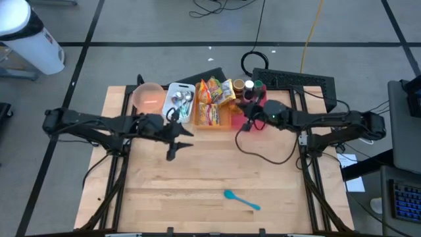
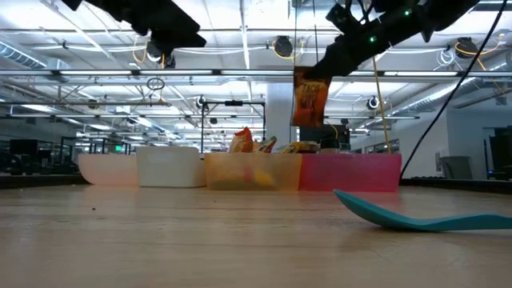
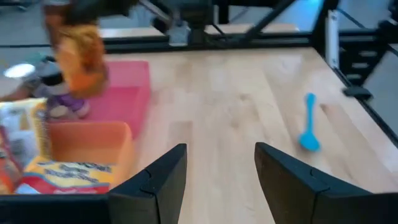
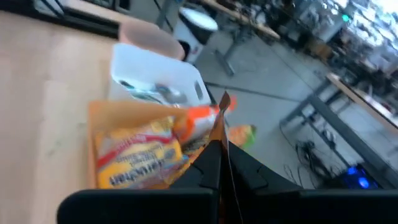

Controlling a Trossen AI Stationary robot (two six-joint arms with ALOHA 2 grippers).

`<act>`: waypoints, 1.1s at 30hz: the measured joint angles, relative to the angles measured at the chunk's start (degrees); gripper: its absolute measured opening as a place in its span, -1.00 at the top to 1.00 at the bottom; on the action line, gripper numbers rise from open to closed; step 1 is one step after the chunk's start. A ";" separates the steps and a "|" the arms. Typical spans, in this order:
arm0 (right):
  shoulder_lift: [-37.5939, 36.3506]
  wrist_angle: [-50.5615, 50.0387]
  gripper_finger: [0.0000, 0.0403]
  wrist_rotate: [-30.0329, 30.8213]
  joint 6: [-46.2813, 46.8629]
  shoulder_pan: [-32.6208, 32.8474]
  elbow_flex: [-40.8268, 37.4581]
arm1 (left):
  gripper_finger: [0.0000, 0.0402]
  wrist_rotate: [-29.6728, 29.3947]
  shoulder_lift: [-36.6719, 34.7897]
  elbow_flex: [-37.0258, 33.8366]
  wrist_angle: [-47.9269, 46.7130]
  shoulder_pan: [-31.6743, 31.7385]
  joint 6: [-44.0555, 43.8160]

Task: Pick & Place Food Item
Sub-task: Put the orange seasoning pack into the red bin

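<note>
- Snack bag [image 2: 310,98] is the food item here: it hangs in the air from the right pincer [image 2: 314,74], above the pink bin [image 2: 352,172] at the far side of the table [image 1: 197,178].
- Right pincer is clenched on the top edge of the bag, so the bag dangles straight down under it and swings free of the bins; I think this high hold is to clear the bin walls during the carry.
- In the low view the bag looks orange-brown, flat and thin, with a dark printed part; the print is too small to read.
- In the right wrist view, only the thin edge of the bag [image 4: 221,134] shows between the closed fingers.
- Orange bin [image 1: 212,105], just beside the pink one, holds more packets in yellow and red; the bag seems to come from this group of bins, but I cannot tell from which.
- White bin [image 1: 181,100] with metal things and a pink bowl [image 1: 148,96] stand further along the same row.
- Left pincer [image 1: 172,148] hovers over the bare table near the white bin, with its jaws apart and nothing between them; it seems to wait there.
- Blue spoon [image 1: 241,199] lies alone at the near side of the table, well apart from the bins.
- My judgement: the pick is done and the placing is not yet done.
</note>
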 joint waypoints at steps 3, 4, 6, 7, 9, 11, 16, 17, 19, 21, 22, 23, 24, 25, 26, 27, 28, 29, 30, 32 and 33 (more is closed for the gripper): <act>-0.48 -1.31 1.00 -0.03 0.92 -2.79 -0.02 | 0.01 -0.04 -1.55 -1.48 -0.20 -2.10 -0.03; -0.48 -1.69 1.00 -0.03 1.31 -3.68 -0.01 | 0.01 -0.04 -2.15 -1.97 0.47 -2.84 -0.14; -0.45 -2.21 1.00 -0.03 1.60 -5.28 -0.03 | 0.01 -0.04 -3.00 -3.03 2.51 -3.89 -0.33; -0.46 -2.53 1.00 -0.03 1.51 -5.99 -0.03 | 0.01 -0.04 -3.22 -3.47 3.33 -4.51 -0.27; -0.46 -3.24 1.00 -0.03 1.61 -7.29 -0.03 | 0.01 0.17 -3.70 -3.97 5.13 -5.69 0.35; -0.55 -4.25 1.00 -0.07 2.12 -8.37 -0.03 | 0.01 0.18 -4.35 -4.02 7.08 -7.02 1.72; -0.96 -7.16 1.00 0.14 5.33 -10.13 -0.03 | 0.02 -1.42 -5.56 -4.02 9.67 -9.48 6.11; -0.94 -7.85 1.00 0.11 5.91 -10.38 -0.03 | 0.01 -1.56 -5.63 -4.02 10.75 -9.79 6.32; -0.95 -8.55 1.00 0.12 6.43 -10.40 -0.13 | 0.02 -1.22 -5.63 -4.02 12.21 -10.06 7.24; -1.02 -8.19 1.00 0.12 6.56 -10.40 -1.02 | 0.01 -0.15 -5.60 -4.02 12.68 -10.08 8.28; -1.24 -8.17 1.00 0.12 6.69 -10.40 -1.56 | 0.01 0.16 -5.60 -4.02 12.68 -10.09 8.78; -1.67 -8.38 1.00 0.13 7.08 -10.40 -2.12 | 0.02 0.18 -5.60 -4.02 12.58 -10.08 8.95; -2.07 -8.49 1.00 0.19 7.54 -10.40 -2.54 | 0.01 0.09 -5.60 -4.02 12.31 -9.89 9.06; -2.70 -8.14 1.00 0.41 7.88 -10.39 -2.93 | 0.01 -0.09 -5.60 -4.02 11.87 -9.57 9.14; -3.51 -8.18 1.00 1.42 8.20 -10.38 -3.40 | 0.02 -0.17 -5.59 -4.02 11.56 -9.11 9.27; -4.42 -8.53 1.00 2.49 8.50 -10.37 -3.91 | 0.01 -0.26 -5.58 -4.02 11.35 -8.78 9.49; -5.34 -8.61 1.00 3.21 8.93 -10.37 -4.53 | 0.01 -0.29 -5.60 -4.02 11.28 -8.33 9.71; -6.29 -8.51 1.00 3.21 9.37 -10.38 -5.22 | 0.01 -0.26 -5.60 -4.05 11.23 -7.80 10.04; -7.35 -8.49 1.00 3.13 9.63 -10.40 -6.01 | 0.01 -0.26 -5.60 -4.49 11.75 -7.31 10.52; -9.39 -8.27 1.00 3.11 10.22 -10.37 -7.40 | 0.01 -0.32 -5.63 -6.31 13.70 -6.03 11.36; -10.33 -8.07 1.00 3.09 10.59 -10.37 -7.97 | 0.01 -0.69 -5.58 -7.53 15.30 -5.18 11.64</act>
